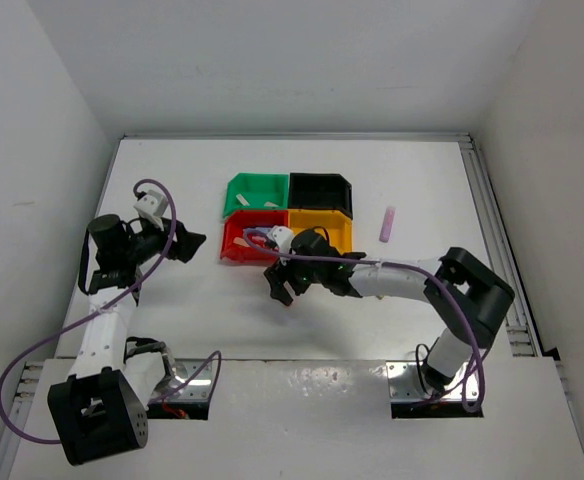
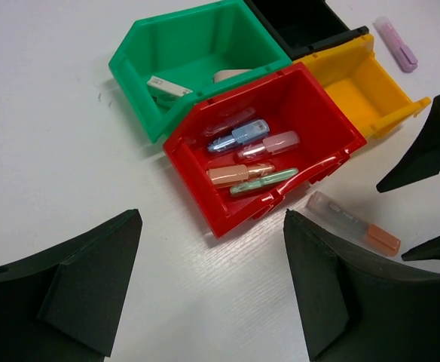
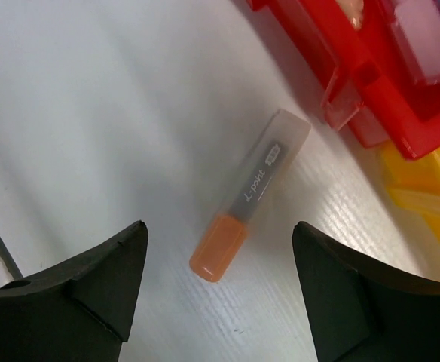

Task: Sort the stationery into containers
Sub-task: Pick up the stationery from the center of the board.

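The four joined bins sit mid-table: green (image 1: 255,190), black (image 1: 320,190), red (image 1: 244,240), yellow (image 1: 328,228). The red bin (image 2: 327,148) holds several sticks (image 2: 242,134); the green bin (image 2: 141,83) holds pale blocks (image 2: 167,87). A grey stick with an orange cap (image 3: 249,196) lies on the table just in front of the red bin and also shows in the left wrist view (image 2: 353,224). My right gripper (image 3: 218,260) is open, hovering over the stick's orange end. My left gripper (image 2: 211,241) is open and empty, left of the bins. A pink stick (image 1: 387,223) lies right of the yellow bin.
White walls enclose the table on three sides. A metal rail (image 1: 492,220) runs along the right edge. The right gripper's dark fingers (image 2: 431,147) show beside the yellow bin (image 2: 371,94) in the left wrist view. The purple cable (image 1: 162,200) loops over the left arm.
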You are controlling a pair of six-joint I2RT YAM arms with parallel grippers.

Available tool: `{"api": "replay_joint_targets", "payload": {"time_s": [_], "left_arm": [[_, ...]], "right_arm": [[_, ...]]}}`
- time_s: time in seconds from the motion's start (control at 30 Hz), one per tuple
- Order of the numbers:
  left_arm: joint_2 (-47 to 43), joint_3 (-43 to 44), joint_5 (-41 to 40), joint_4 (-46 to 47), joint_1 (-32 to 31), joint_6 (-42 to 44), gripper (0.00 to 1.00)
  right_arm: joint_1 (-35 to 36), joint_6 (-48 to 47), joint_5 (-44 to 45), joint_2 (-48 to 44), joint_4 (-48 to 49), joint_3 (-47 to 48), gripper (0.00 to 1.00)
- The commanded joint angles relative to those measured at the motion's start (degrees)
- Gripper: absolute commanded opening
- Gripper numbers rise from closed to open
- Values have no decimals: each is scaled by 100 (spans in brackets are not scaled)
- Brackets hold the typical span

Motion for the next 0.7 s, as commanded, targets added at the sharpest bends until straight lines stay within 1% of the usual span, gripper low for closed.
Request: {"api": "replay_joint_targets", "payload": {"time_s": [0.0, 0.3, 0.43, 0.57, 0.6, 0.63, 0.67], "left_arm": [[-2, 248, 62, 188, 47, 75, 82], [33, 275, -9, 197, 55, 93, 82], [25, 336, -44, 83, 55, 145, 82], [-19, 389, -79, -40, 55, 268, 82], [-19, 424, -96, -40, 47, 329, 82], [-46, 450, -114, -301, 55, 356, 82], [-63, 477, -123, -374, 55, 434, 82]], "right_arm": [[-39, 490, 313, 218, -78, 184, 76], [-40, 693, 682, 666, 88, 255, 65], [13, 693, 657, 763, 264, 167, 60], [180, 430, 359, 755, 396, -8, 47], [206, 307, 296, 737, 457, -70, 46], [276, 210, 226, 693, 510, -210, 43], [320, 122, 147, 667, 519, -281, 36]]}}
